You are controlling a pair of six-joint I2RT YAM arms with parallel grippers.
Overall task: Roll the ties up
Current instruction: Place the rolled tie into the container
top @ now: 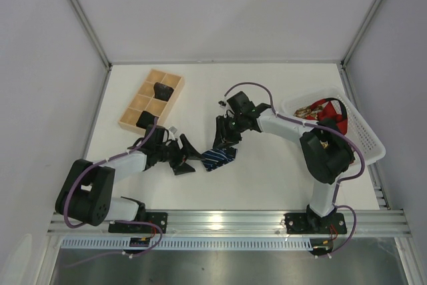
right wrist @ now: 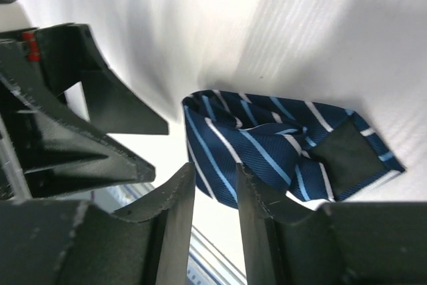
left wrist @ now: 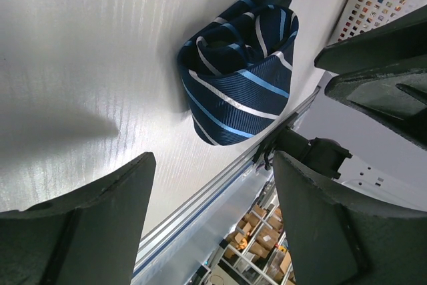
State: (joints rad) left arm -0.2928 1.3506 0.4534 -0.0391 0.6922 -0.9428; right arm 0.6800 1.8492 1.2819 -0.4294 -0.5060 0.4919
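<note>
Lying rolled on the worktop (top: 267,185), the navy striped tie (top: 220,157) is flanked by the wide-open left end effector (top: 188,157) at 9 o'clock and the narrowly parted, empty right end effector (top: 223,139) at 12 o'clock.

A robotics lab test booth: a white table (top: 267,185) boxed in by plain panels (top: 220,11), a left arm (top: 100,181) and right arm (top: 323,155) bolted to a metal rail (top: 227,221) at 6 o'clock, and storage shelves (left wrist: 257,231) of cardboard boxes beyond.
</note>
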